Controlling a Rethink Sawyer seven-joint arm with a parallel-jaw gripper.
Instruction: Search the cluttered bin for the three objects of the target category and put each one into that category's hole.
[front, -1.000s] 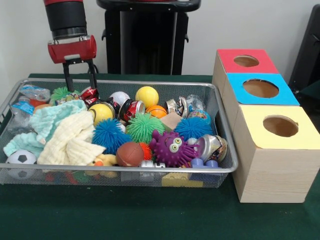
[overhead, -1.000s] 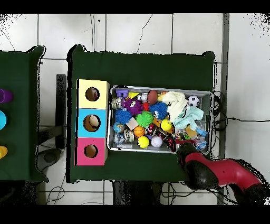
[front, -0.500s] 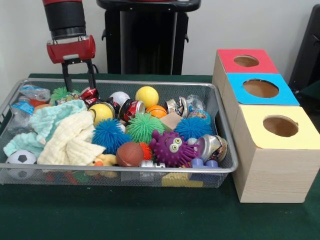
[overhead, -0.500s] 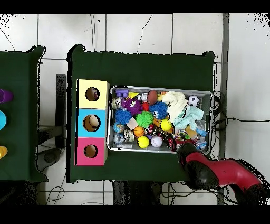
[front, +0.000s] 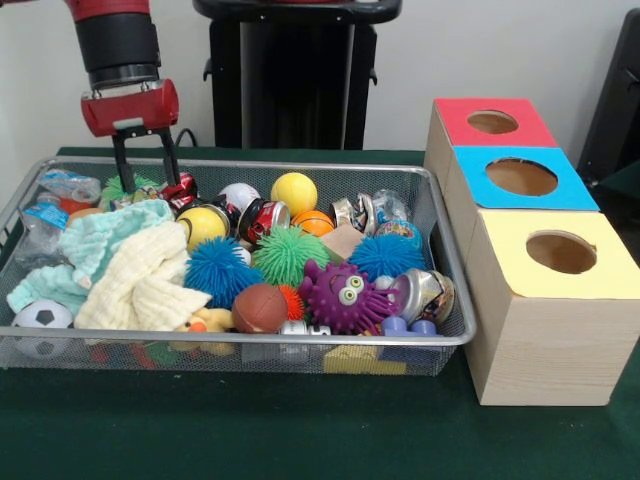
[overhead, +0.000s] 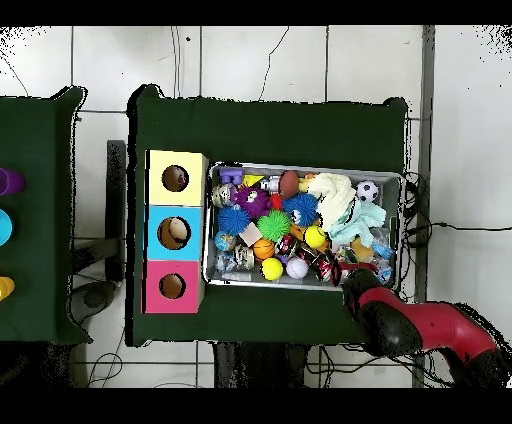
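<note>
While pincer (front: 146, 178) gapes, bin (front: 300, 166) brims.

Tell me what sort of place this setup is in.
Probably a robotics lab test bench: a red robot arm hangs over a wire mesh bin crammed with toys, beside a wooden sorting box with three coloured holes, on a green-covered table over a tiled floor.

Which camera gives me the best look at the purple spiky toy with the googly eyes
The front view. There the purple spiky toy faces the camera near the bin's front rim, eyes and spikes plain. The overhead view shows it only as a small purple blob, face not visible.
</note>
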